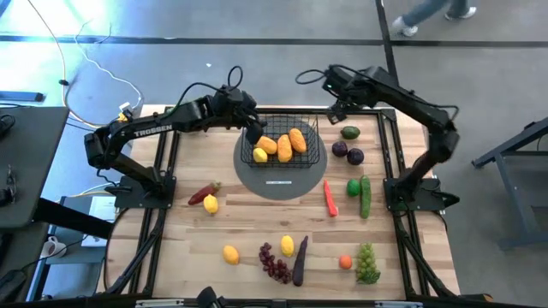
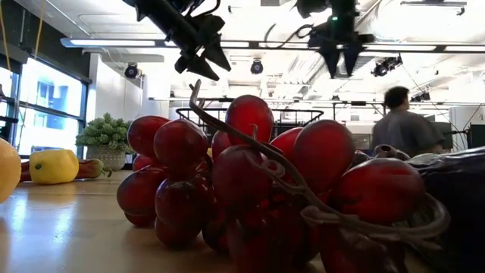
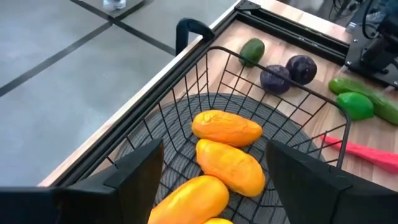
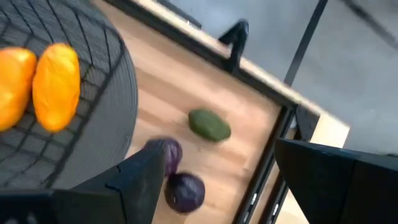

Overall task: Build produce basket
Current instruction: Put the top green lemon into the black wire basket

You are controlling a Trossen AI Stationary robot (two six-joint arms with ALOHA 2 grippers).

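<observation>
Left claw [image 1: 253, 134] hangs part open — empty — above basket [image 1: 310, 154].

Wooden table [image 1: 171, 248] with grey disc [image 1: 257, 181], scattered produce [image 1: 282, 257], under basket [image 1: 313, 145].

Readable text, high view only:

- "TROSSEN" in white capitals along the forearm of the dark left robot arm [image 1: 154, 130], reading along the link as it stretches toward the black wire-mesh basket.
- Small white marking on the front edge of the round dark grey disc [image 1: 279, 182] under the basket; a short line of characters, too small to read.

Low view: no lettering legible on the produce, the table or the room behind.

Left wrist view: none legible.

Right wrist view: none legible.

No numbers, labels or signs readable anywhere else on the table frame, the right arm or the floor.
</observation>
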